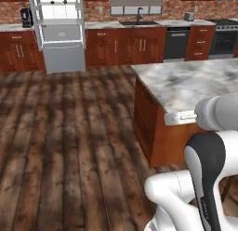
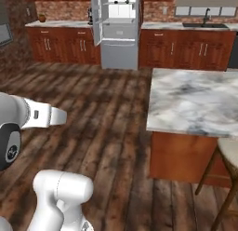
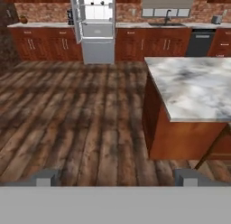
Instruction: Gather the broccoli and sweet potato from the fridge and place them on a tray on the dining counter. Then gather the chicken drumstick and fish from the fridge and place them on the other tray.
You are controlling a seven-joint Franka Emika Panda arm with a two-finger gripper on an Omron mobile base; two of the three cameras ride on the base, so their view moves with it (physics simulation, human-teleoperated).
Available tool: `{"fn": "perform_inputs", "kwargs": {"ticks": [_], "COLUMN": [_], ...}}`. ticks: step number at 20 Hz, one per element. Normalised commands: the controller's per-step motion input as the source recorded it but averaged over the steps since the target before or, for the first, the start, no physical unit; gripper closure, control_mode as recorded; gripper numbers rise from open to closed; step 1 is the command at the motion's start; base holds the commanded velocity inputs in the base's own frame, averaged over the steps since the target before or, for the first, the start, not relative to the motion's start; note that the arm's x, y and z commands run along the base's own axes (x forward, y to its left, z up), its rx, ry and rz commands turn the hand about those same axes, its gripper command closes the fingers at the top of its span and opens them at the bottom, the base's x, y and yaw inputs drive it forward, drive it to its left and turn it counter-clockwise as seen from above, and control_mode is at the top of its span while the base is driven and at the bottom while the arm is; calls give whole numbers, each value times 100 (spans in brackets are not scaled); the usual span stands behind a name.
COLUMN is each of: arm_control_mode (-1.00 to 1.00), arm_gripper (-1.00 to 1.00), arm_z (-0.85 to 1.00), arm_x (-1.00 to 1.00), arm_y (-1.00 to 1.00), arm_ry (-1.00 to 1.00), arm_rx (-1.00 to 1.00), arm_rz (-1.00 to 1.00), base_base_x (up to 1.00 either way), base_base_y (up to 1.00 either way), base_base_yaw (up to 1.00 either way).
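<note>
Gripper (image 3: 115,178) jaws wide, empty. Fridge (image 3: 95,31) at 12 o'clock, well apart across bare wood floor (image 3: 76,119). Marble counter (image 3: 194,87) corner juts in at 2 o'clock.

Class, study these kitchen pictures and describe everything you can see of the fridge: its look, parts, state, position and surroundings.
The fridge is a tall, pale grey unit standing upright against the far brick wall, flanked by reddish-brown wooden cabinets. Its two upper doors hang open, one swung to each side, showing a bright white interior with shelves and a few small dark items too tiny to identify. A closed lower drawer sits beneath. Its base rests on the dark wooden plank floor, far across from the marble-topped island.
</note>
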Motion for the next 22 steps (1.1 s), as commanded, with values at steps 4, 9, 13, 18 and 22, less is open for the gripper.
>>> {"fn": "perform_inputs", "kwargs": {"ticks": [4, 9, 13, 18, 22], "arm_control_mode": [100, 100, 100, 100, 100], "arm_gripper": [-100, -100, -100, -100, -100], "arm_z": [0, 0, 0, 0, 0], "arm_x": [0, 0, 0, 0, 0], "arm_y": [0, 0, 0, 0, 0], "arm_ry": [0, 0, 0, 0, 0], "arm_rx": [0, 0, 0, 0, 0], "arm_rz": [0, 0, 0, 0, 0], "base_base_x": [100, 100, 100, 100, 100], "base_base_y": [90, 59, 27, 4, 25], "base_base_yaw": [0, 0, 0, 0, 0]}}
